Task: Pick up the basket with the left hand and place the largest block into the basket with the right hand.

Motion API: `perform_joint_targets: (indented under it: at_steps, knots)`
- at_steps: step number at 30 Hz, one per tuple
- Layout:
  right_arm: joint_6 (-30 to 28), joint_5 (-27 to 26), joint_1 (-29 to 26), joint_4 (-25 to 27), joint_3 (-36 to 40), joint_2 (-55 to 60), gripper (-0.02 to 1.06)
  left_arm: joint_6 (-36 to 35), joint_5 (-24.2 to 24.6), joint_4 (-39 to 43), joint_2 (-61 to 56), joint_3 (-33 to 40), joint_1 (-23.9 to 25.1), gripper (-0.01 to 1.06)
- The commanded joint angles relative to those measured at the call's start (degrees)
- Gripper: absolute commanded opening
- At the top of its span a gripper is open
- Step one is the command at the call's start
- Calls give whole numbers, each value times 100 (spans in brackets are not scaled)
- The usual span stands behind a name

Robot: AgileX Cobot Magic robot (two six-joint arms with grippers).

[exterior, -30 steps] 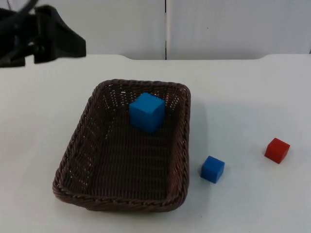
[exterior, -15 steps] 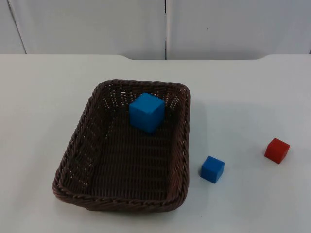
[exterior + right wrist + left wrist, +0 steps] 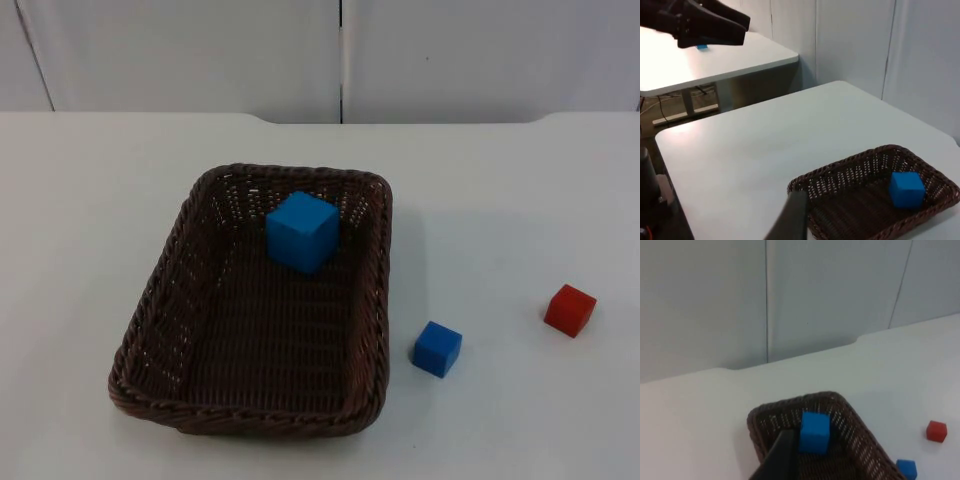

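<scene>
Basket (image 3: 255,305) sits on table (image 3: 500,200), large blue block (image 3: 301,231) inside at far end. You see small blue block (image 3: 437,348), red block (image 3: 570,309) beside it. Gripper states: can't tell.

Basket (image 3: 255,385) open above; large blue block (image 3: 301,231) inside far end.
</scene>
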Motion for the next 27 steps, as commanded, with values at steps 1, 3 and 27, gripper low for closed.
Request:
perform_joint_targets:
  at_steps: [1, 3, 27]
  knots:
    - [11, 75, 15, -45, 26, -113, 83, -336, 260, 338, -183, 22, -25, 96]
    - [176, 283, 15, -192, 26, -284, 83, -479, 460, 496, -369, 22, -25, 96]
    - [804, 1544, 15, -1080, 26, -747, 83, -2190, 2331, 2762, -2391, 57, -1, 96]
